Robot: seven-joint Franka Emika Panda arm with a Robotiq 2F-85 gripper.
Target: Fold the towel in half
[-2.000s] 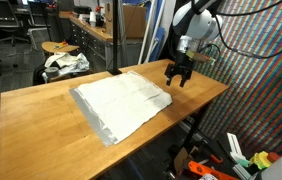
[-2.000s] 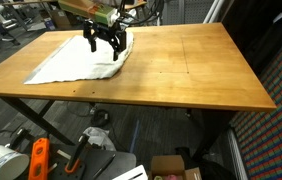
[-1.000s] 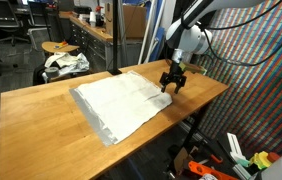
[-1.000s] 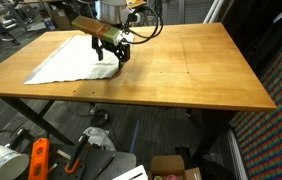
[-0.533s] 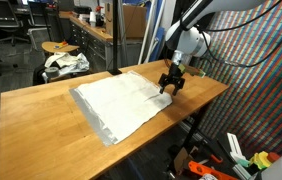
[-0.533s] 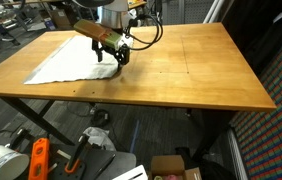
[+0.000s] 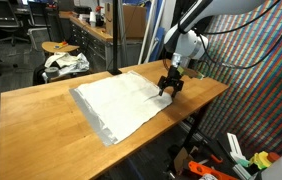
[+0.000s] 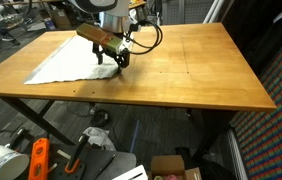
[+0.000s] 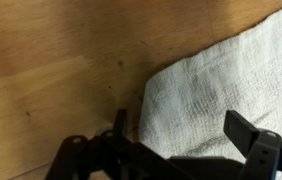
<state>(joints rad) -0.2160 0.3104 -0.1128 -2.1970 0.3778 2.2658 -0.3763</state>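
Observation:
The towel (image 7: pixel 121 102) lies spread flat on the wooden table (image 7: pixel 41 125), white with a grey edge along its near side; it also shows in an exterior view (image 8: pixel 76 62). My gripper (image 7: pixel 171 88) is low over the towel's far right corner, also seen as the gripper (image 8: pixel 113 61) at the cloth's edge. In the wrist view the gripper (image 9: pixel 181 135) stands open, its two dark fingers straddling the towel's corner (image 9: pixel 211 90), one finger over bare wood, the other over cloth. Nothing is gripped.
A smaller white-and-dark cloth bundle (image 7: pixel 65 63) sits on a stool behind the table. Orange tools (image 8: pixel 39 158) and clutter lie on a small dark surface beside the table. A coloured mesh wall (image 7: pixel 261 80) stands close beside the table. Bare wood (image 8: pixel 196 65) spans the rest of the tabletop.
The gripper has come down from above the table toward the towel's corner and shifted slightly along its edge. Its jaws stayed open. The towel has not moved.

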